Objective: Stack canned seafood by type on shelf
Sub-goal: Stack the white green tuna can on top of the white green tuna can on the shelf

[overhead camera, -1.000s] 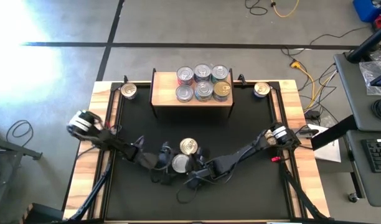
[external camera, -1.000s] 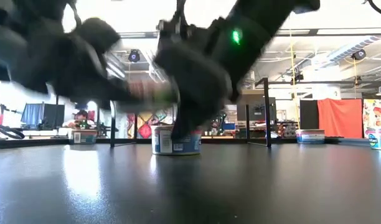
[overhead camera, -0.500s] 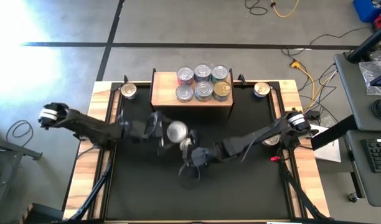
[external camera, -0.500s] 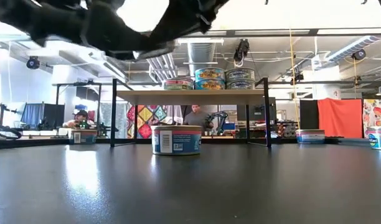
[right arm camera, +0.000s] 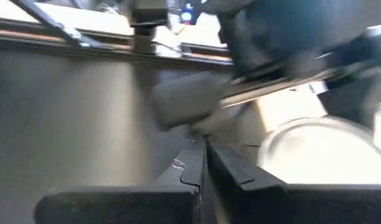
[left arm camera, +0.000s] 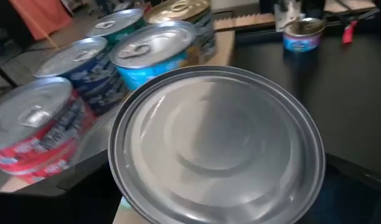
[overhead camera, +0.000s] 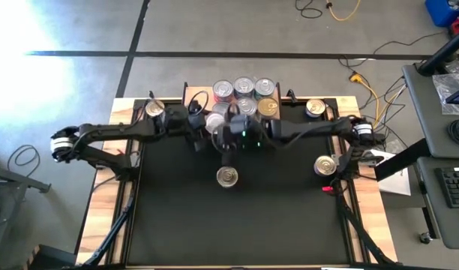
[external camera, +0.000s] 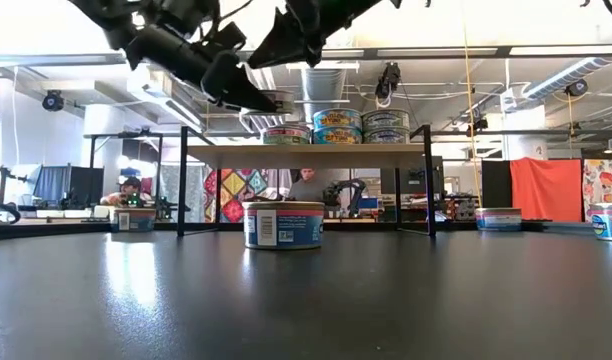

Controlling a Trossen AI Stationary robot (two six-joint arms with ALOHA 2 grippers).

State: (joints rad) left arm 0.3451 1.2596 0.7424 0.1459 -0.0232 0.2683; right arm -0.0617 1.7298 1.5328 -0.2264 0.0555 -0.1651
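Note:
The shelf (overhead camera: 196,112) stands at the table's far edge with several tins (overhead camera: 244,88) in two rows on it. My left gripper (overhead camera: 211,122) hangs just in front of the shelf's front left, shut on a silver-topped tin (left arm camera: 215,143). That tin fills the left wrist view, with the red, blue, green and gold-lidded shelf tins (left arm camera: 84,68) behind it. My right gripper (right arm camera: 205,155) is shut and empty, right beside the held tin (right arm camera: 327,149). A gold-lidded tin (overhead camera: 227,176) stands on its base at the table's middle. My left gripper has the silver-topped tin between its two fingers, across the round side wall. The tin's own top (left arm camera: 178,186) hides the places of contact. The fingers come nearly level from the table's left. The tin is lifted clear, flat face up. Whether my right gripper touches the tin or the other gripper, I cannot tell.
Single tins stand at the far left corner (overhead camera: 154,109), the far right corner (overhead camera: 314,107) and the right edge (overhead camera: 325,165). Wooden planks frame the black table. In the low view a person (external camera: 131,190) shows in the room behind.
My left gripper has lifted the silver-topped tin off the table's middle and carried it up toward the far edge, to the shelf's front. My right gripper, still shut, has risen and gone the same way. The gold-lidded tin has stayed in place.

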